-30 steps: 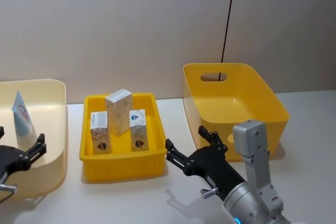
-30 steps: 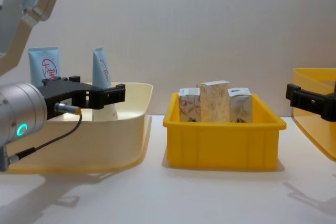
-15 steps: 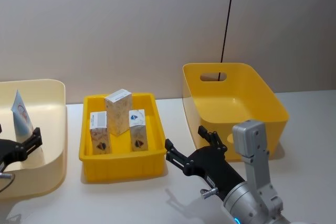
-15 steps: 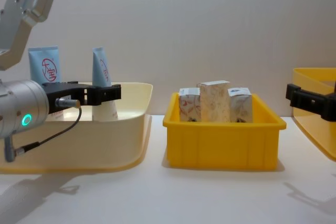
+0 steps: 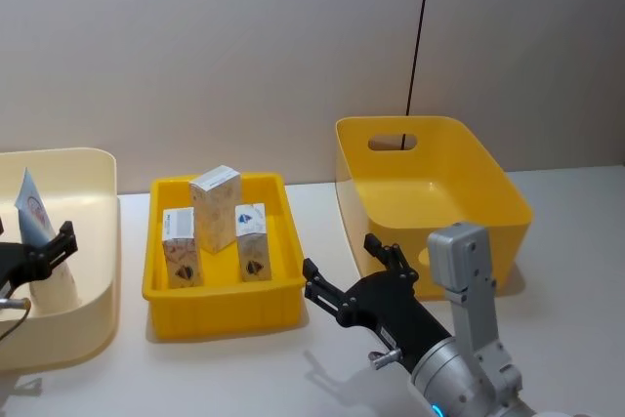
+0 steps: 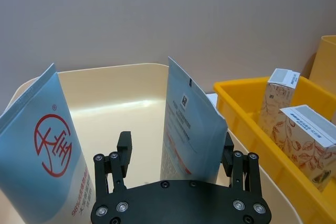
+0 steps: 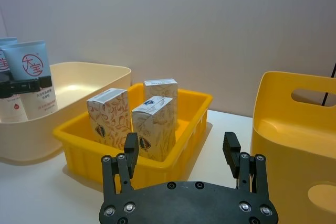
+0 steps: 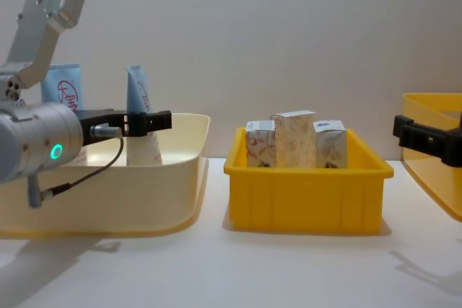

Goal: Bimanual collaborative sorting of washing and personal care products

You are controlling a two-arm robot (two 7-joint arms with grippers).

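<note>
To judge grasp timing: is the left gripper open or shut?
Open: the left gripper straddles a tube, one finger clear of it.

Right gripper (image 7: 180, 141), fingers (image 7: 130, 150) spread wide, faces a yellow tray (image 7: 94, 153) on the bench (image 7: 31, 192) holding three upright patterned cartons (image 7: 154, 127). Pale-blue tubes (image 7: 29, 61) stand in a cream bin (image 7: 89, 80) beyond the tray. A deep yellow bin (image 7: 294, 129) sits near the gripper.
</note>
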